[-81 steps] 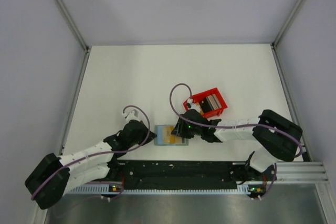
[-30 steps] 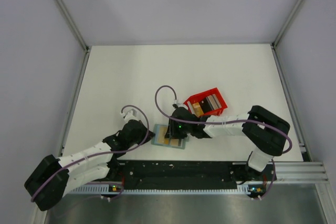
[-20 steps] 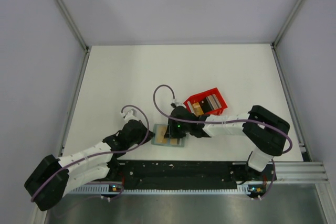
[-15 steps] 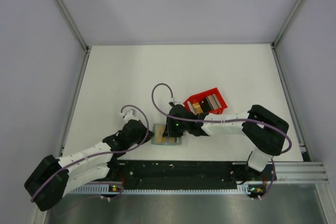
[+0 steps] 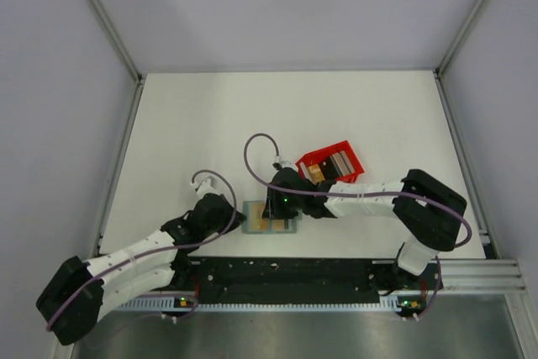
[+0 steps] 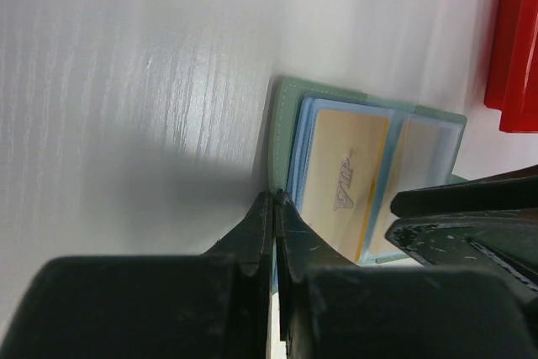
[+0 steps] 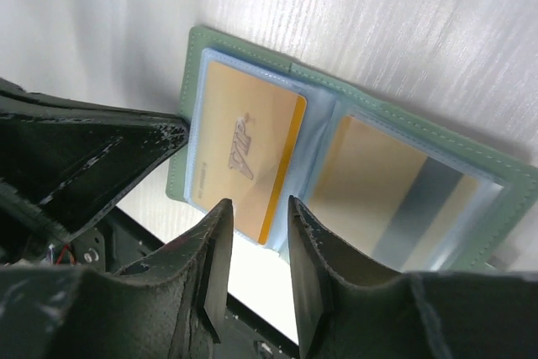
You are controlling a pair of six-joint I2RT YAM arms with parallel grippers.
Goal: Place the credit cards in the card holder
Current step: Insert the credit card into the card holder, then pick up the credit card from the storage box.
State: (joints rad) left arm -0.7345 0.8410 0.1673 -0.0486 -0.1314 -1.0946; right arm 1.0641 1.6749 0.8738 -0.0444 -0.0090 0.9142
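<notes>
Now the card holder [image 5: 259, 223] lies open on the white desk [image 5: 252, 115], close to the near edge and between the two grippers. Its pale blue pockets face up inside the grey-green cover.

Two of the credit cards sit in those pockets. A tan card marked VIP [image 7: 244, 157] fills the left half, and a tan card with a grey stripe [image 7: 395, 199] fills the right half. More cards [image 5: 328, 167] stand in the red bin [image 5: 346, 176], which is just to the far right of the holder.

The left gripper [image 5: 237, 219] reaches in from the near left. Its fingers [image 6: 267, 224] are pressed together right at the cover's left edge and seem to nip that edge between their tips.

The right gripper [image 7: 256, 245] hangs low over the middle of the holder, its arm stretching in from the right. Its two fingers stand a narrow gap apart with nothing clasped. Through that gap the near edge of the VIP card shows. In the left wrist view the same fingers [image 6: 471, 237] appear as two dark bars over the right-hand pocket.
</notes>
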